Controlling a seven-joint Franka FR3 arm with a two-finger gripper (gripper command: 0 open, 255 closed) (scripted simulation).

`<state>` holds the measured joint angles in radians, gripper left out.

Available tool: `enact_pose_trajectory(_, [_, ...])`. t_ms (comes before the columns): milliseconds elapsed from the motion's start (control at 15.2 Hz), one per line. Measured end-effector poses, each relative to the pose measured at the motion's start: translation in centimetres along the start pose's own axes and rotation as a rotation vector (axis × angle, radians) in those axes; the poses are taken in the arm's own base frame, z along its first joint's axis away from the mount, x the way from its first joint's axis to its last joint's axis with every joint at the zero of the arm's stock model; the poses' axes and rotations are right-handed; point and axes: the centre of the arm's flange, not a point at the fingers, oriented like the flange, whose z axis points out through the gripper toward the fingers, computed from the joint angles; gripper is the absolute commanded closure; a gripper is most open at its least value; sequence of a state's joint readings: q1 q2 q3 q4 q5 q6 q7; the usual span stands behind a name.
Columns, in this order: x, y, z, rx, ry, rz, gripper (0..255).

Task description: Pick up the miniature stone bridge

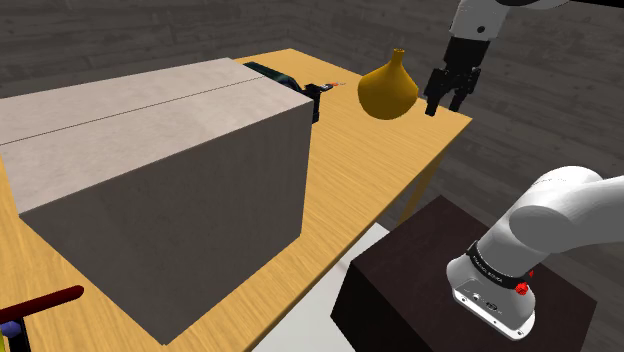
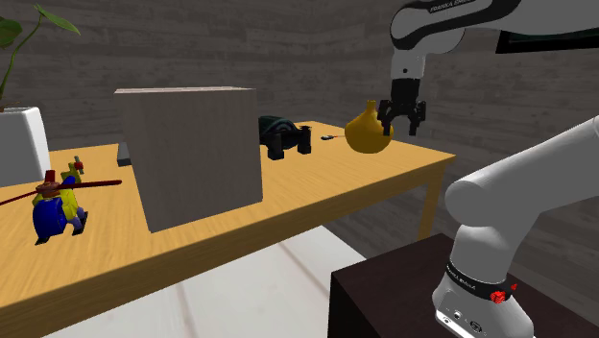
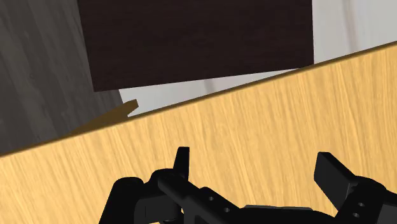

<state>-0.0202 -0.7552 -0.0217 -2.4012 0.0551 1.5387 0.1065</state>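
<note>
– Bridge (image 2: 284, 135), small dark arched thing, where?
– On the wooden table (image 1: 350, 170), just past the big grey box (image 1: 160, 180), between box and yellow vase (image 1: 388, 90).
– Claw (image 1: 446, 106)?
– Fingers spread, over the table edge just beside the vase, apart from the bridge.

Mini bridge (image 2: 284, 136): dark, teal-tinged arch, upright on table (image 2: 374, 178), betw. grey box (image 2: 192, 154) & yellow vase (image 2: 368, 130).

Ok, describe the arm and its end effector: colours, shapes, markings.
The arm is white, with smooth rounded links and dark joints. A dark ring near its base carries pale lettering, and small red marks sit beside it. The end effector is all black and blocky, with two flat fingers.
</note>
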Motion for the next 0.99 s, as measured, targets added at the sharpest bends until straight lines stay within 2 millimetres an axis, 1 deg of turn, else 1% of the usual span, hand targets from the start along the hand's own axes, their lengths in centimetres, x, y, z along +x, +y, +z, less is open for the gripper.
enact_pose_trajectory(66, [0.0, 0.0, 0.0, 0.0, 0.0, 0.0, 0])
enact_pose_trajectory(198, [-0.4, -1.4, 0.1, 0.001, 0.002, 0.038, 0])
enact_pose_trajectory(528, [-1.1, -7.7, -0.1, 0.004, 0.009, 0.192, 0])
enact_pose_trajectory(660, [-1.5, -10.0, 0.2, 0.005, 0.012, 0.258, 0])
enact_pose_trajectory(726, [-1.3, -11.5, 0.2, 0.006, 0.014, 0.291, 0])
enact_pose_trajectory(792, [-1.2, -12.6, 0.1, 0.007, 0.016, 0.325, 0])
enact_pose_trajectory(924, [-1.3, -15.7, -0.1, 0.008, 0.019, 0.389, 0])
enact_pose_trajectory(990, [-0.9, -17.1, -0.2, 0.009, 0.02, 0.422, 0])
